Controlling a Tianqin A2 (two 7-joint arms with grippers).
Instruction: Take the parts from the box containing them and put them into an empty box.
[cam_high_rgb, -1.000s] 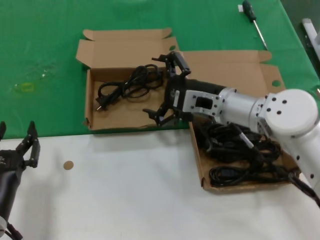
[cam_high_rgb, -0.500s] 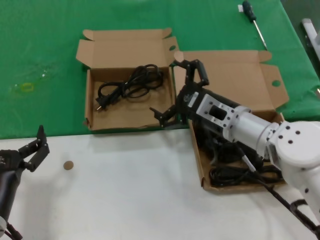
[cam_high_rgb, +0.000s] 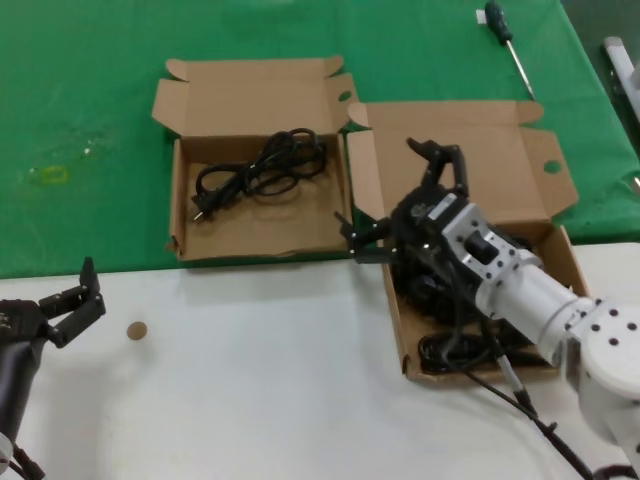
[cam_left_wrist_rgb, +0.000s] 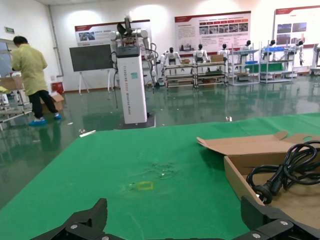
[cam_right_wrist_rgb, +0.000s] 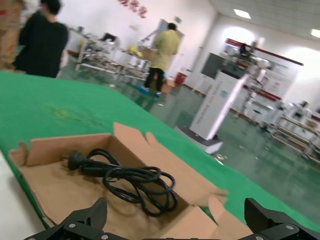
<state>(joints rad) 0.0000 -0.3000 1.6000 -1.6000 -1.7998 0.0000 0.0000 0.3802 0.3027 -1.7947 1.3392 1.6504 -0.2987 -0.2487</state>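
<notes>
One black cable (cam_high_rgb: 255, 168) lies coiled in the empty box (cam_high_rgb: 250, 235), the smaller carton on the left. The box containing them (cam_high_rgb: 470, 135) stands to its right with several black cables (cam_high_rgb: 455, 352) piled inside. My right gripper (cam_high_rgb: 398, 197) hangs open over that larger box's far-left corner, holding nothing. Its wrist view looks across at the smaller box (cam_right_wrist_rgb: 55, 185) and the coiled cable (cam_right_wrist_rgb: 135, 180), with the open gripper (cam_right_wrist_rgb: 175, 227) in front. My left gripper (cam_high_rgb: 75, 300) waits open at the near left over the white surface.
A black-handled screwdriver (cam_high_rgb: 505, 38) lies on the green cloth at the far right. A small brown disc (cam_high_rgb: 137, 330) sits on the white surface near my left gripper. The left wrist view shows the smaller box's wall (cam_left_wrist_rgb: 245, 182) and cable (cam_left_wrist_rgb: 280, 175).
My right gripper has pulled back from over the smaller box to the right, over the larger box, still open. The cable stays in the smaller box. My left gripper shifted slightly.
</notes>
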